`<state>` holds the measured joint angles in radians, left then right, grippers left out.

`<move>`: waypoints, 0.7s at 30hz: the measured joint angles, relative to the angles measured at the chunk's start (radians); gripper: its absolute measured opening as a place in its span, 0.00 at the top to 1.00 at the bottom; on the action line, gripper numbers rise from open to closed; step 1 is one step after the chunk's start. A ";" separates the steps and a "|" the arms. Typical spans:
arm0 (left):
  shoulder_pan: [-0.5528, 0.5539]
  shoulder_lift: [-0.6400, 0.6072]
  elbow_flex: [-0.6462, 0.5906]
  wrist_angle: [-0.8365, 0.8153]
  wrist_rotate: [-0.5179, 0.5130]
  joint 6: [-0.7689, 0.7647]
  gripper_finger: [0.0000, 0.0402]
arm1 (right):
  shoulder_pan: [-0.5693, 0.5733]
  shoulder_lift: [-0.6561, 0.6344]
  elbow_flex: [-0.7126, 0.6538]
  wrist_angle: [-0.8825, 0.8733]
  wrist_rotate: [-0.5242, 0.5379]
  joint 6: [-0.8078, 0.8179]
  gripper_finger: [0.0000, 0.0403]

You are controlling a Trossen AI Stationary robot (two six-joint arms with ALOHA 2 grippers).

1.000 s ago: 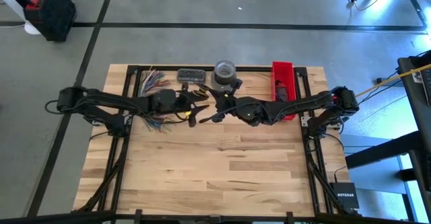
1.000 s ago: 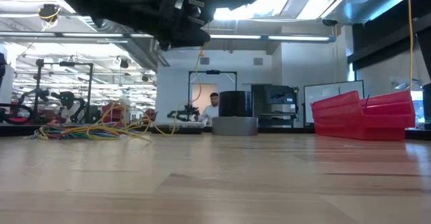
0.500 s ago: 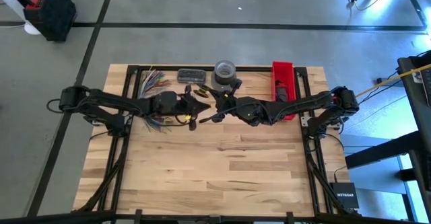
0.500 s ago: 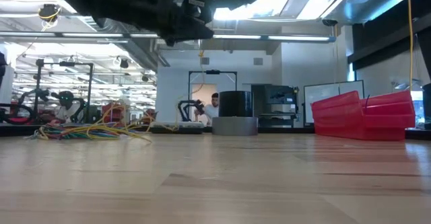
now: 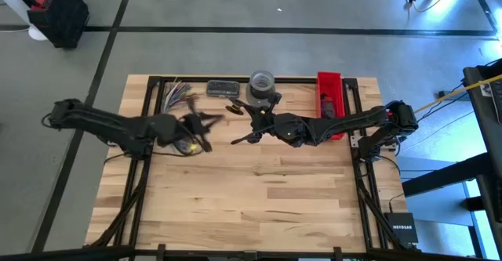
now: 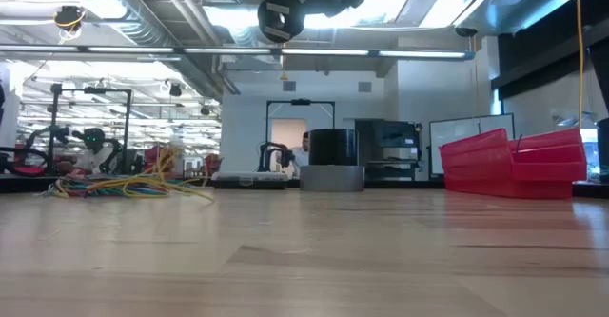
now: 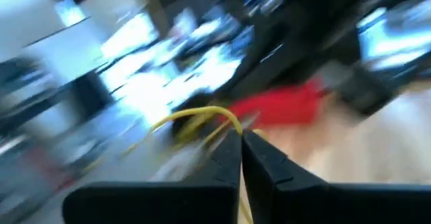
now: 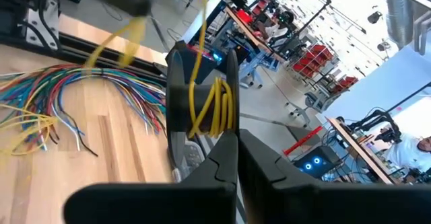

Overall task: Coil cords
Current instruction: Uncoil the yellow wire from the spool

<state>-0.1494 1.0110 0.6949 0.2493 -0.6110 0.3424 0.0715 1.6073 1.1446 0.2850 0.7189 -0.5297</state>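
The cords, a loose bundle of thin multicoloured wires (image 5: pixel 179 95) (image 6: pixel 124 186) (image 8: pixel 81 89), lie on the table at the far left. One yellow cord (image 8: pixel 214 106) is up in the air between my two grippers. My right gripper (image 5: pixel 252 112) (image 8: pixel 232 135) hovers near the table's far middle, shut on a small black spool of that cord. My left gripper (image 5: pixel 216 120) (image 7: pixel 241 140) is level and shut on the same cord, to the left of the right gripper. Both are high above the wood. My left gripper pinches the yellow cord's free strand (image 7: pixel 232 124) between its two fingertips. The strand arcs away from the tips, clear of the table. My right gripper holds the black spool's rim at its shut fingertips. Several loops stand beyond the tips, lifted clear. One strand (image 8: pixel 199 22) runs off toward the left gripper.
A grey tape roll (image 5: pixel 262 81), a dark flat box (image 5: pixel 223 87) and a red bin (image 5: pixel 329 96) stand along the far edge. The near half of the wooden table (image 5: pixel 259 198) is bare. A person (image 6: pixel 303 150) shows in the room behind.
My left gripper has shut on the yellow cord beside the right gripper. It then drew back toward the table's left edge and rose, rolling as it went, and left the low view's top. The right gripper kept still.
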 joint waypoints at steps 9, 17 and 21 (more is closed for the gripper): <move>0.084 -0.186 0.000 -0.637 -0.182 -0.314 1.00 | 0.000 0.000 0.000 0.027 0.000 0.007 0.99; 0.191 -0.022 -0.001 -0.538 0.160 -0.278 0.99 | 0.000 0.000 0.000 0.131 -0.087 0.078 0.99; 0.188 0.140 -0.001 -0.334 0.393 -0.203 0.99 | 0.000 0.000 0.000 0.130 -0.084 0.098 0.99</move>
<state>0.0387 1.1507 0.6937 -0.0850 -0.2181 0.1392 0.0713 1.6073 1.1446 0.4152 0.6352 -0.4315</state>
